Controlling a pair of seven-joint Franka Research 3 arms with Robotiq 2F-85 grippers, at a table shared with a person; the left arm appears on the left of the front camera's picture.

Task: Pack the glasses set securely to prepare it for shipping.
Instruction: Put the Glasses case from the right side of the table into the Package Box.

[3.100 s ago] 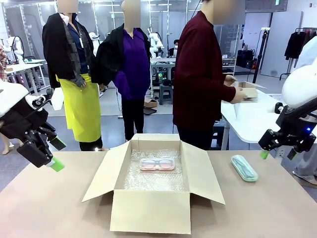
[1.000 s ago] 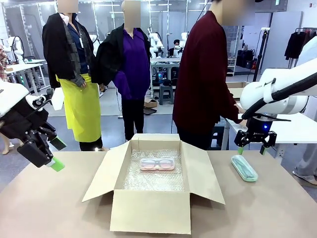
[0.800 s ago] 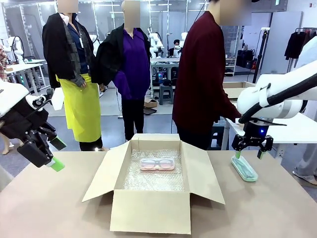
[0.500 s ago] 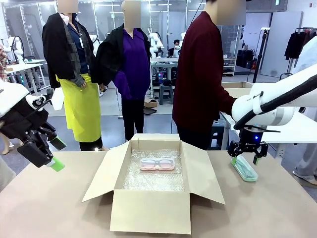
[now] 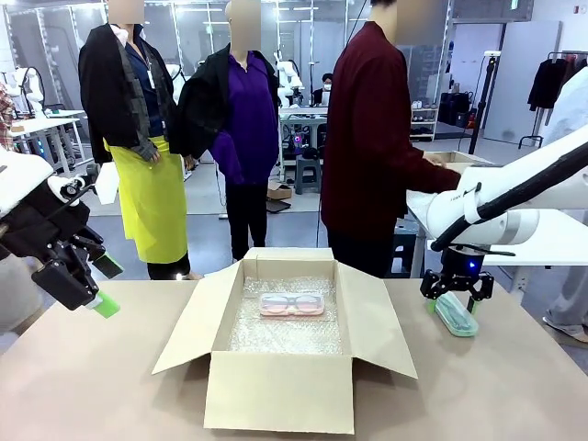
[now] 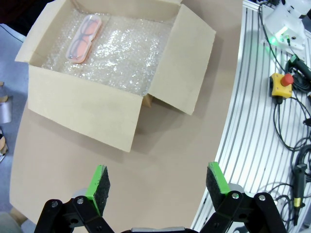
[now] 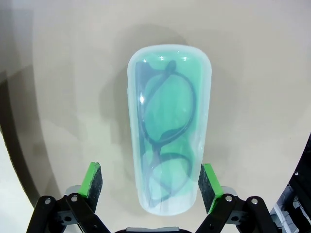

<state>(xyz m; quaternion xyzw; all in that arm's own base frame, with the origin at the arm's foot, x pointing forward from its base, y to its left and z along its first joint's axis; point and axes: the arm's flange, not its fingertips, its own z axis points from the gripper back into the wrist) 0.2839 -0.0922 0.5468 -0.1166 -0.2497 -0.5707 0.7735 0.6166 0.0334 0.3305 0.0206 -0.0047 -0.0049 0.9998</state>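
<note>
One translucent mint-green oblong case (image 7: 169, 128), dark-framed glasses (image 7: 159, 145) inside, flat near the tan table's (image 7: 257, 73) far edge; between the spread fingers of the right gripper (image 7: 151, 180), unclamped.

**Front view.** The right tool (image 5: 455, 299) covers the far end of the mint green case (image 5: 458, 319); whether pads and case touch cannot be told here. The near wall of the cardboard box (image 5: 278, 393) hides the front strip of the bubble wrap (image 5: 287, 333). The left arm (image 5: 23, 207) and right arm (image 5: 514, 197) are cut by the side edges.

**Left wrist view.** The box's far flap is cut by the top edge.

**Right wrist view.** The glasses (image 7: 167, 131) are a dim outline through the lid.
</note>
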